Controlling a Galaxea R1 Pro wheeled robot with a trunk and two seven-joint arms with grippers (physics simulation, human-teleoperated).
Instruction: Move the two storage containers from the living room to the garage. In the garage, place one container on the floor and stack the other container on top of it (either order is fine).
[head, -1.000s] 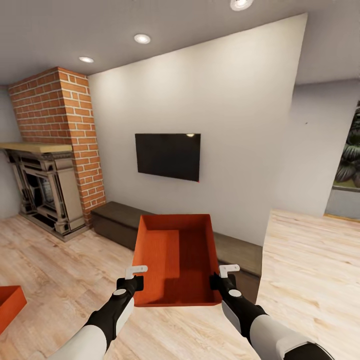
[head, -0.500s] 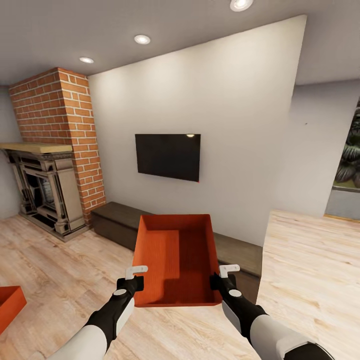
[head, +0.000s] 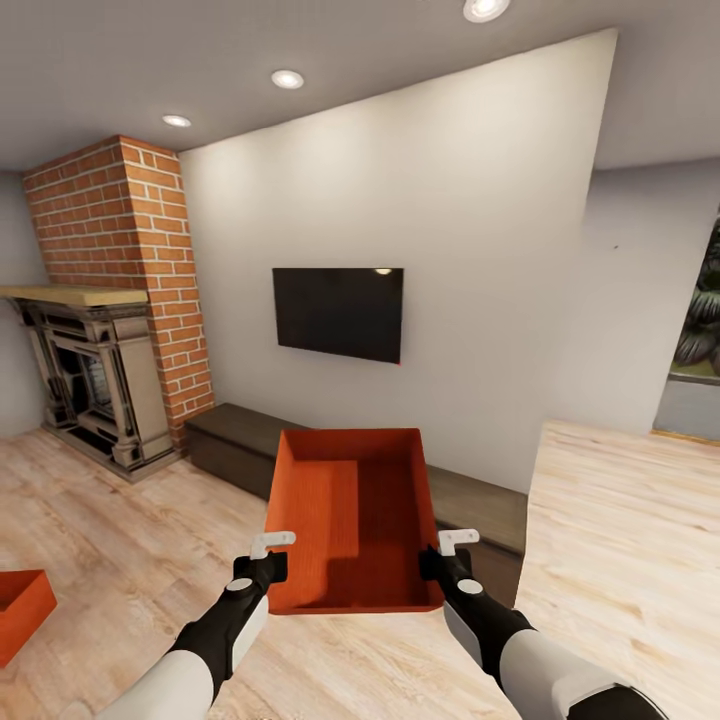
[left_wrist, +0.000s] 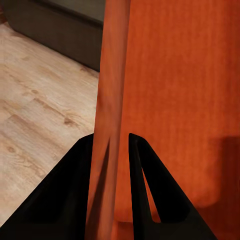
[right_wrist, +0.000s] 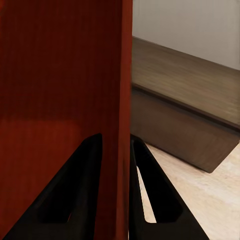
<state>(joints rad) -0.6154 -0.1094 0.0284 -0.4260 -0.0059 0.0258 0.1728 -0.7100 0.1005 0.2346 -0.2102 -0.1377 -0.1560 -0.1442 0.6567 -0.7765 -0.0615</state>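
while both arms' jaws pinch its side walls, the held storage container sits empty (second container on floor).

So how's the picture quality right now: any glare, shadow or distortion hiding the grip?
Head view: wide-angle bend in the walls, ceiling spots bright, container half-shadowed inside. Left wrist view: sharp, fingers straddle the lit wall. Right wrist view: the tub wall is dark, fingers near-silhouettes.

A pale wall carries a black TV; below it runs a long dark-brown bench; to the left stands a red-brick chimney with a dark metal fireplace; light wood planks cover the floor; round ceiling lights glow overhead; at the right edge, a window shows foliage.
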